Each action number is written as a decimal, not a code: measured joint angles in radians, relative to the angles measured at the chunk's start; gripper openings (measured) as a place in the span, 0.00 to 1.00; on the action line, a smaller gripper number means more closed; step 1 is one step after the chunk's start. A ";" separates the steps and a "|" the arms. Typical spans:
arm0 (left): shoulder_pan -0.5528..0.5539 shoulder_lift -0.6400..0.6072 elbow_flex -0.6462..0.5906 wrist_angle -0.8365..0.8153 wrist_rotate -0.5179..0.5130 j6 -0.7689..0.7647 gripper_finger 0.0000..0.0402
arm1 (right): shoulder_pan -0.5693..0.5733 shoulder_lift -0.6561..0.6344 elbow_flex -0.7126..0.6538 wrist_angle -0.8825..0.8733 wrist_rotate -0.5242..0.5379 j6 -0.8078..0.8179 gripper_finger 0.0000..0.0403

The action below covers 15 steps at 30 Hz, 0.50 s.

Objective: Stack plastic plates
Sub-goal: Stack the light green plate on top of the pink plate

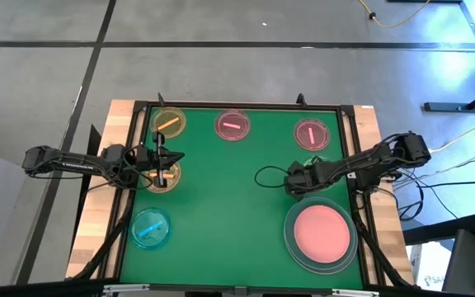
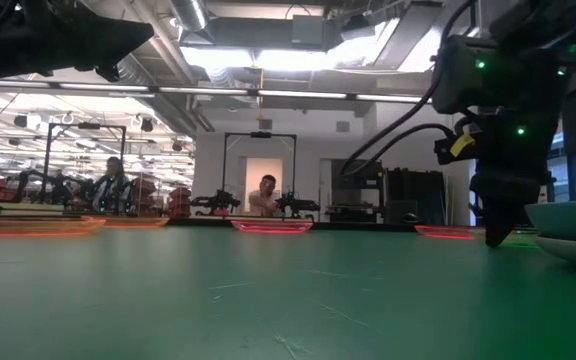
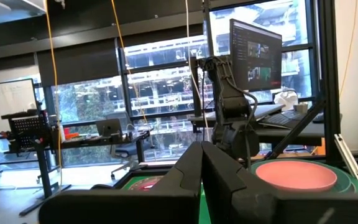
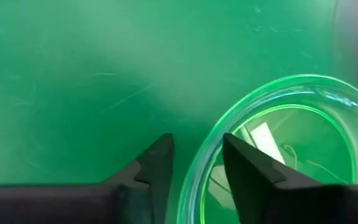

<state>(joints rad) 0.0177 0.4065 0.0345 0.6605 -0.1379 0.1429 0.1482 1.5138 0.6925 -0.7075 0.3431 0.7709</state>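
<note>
My right gripper (image 4: pixel 194 146) is low over the mat, near the right edge in the high view (image 1: pixel 293 183), and open. One finger is inside the small translucent green plate (image 4: pixel 278 124) and one is outside its rim. My left gripper (image 3: pixel 201 152) is shut and lifted, hovering over a small yellow plate (image 1: pixel 170 175) at the table's left. Flat on the mat lie another yellow plate (image 1: pixel 169 124), two small pink plates (image 1: pixel 232 125) (image 1: pixel 312 134) and a blue plate (image 1: pixel 151 228). The medium pink plate (image 1: pixel 321 232) rests inside the large grey and teal plates (image 1: pixel 290 241). My right gripper points down, its fingers astride the green plate's rim (image 4: pixel 205 155), on the side nearest the table's middle. The inner finger (image 4: pixel 247 165) stands close against the rim. I cannot tell whether either finger touches it. The plate lies flat on the mat.
The large stacked plates (image 2: pixel 568 235) sit just near-side of my right gripper (image 2: pixel 498 235). Black frame rails border the mat, with cables at the right edge. The middle of the green mat (image 1: pixel 229 206) holds no plates. People sit in the room beyond the table.
</note>
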 joint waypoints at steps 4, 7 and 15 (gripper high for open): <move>0.000 0.000 0.000 0.000 0.000 0.000 0.01 | 0.001 -0.001 -0.005 0.009 -0.004 -0.030 0.19; 0.000 0.000 0.000 0.000 -0.002 0.000 0.01 | 0.003 0.000 -0.005 0.016 -0.005 -0.071 0.10; 0.000 0.000 0.000 0.000 -0.003 0.000 0.01 | 0.003 0.005 0.033 -0.036 -0.006 -0.129 0.04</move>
<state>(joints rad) 0.0174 0.4065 0.0345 0.6605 -0.1406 0.1429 0.1509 1.5187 0.7255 -0.7436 0.3373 0.6423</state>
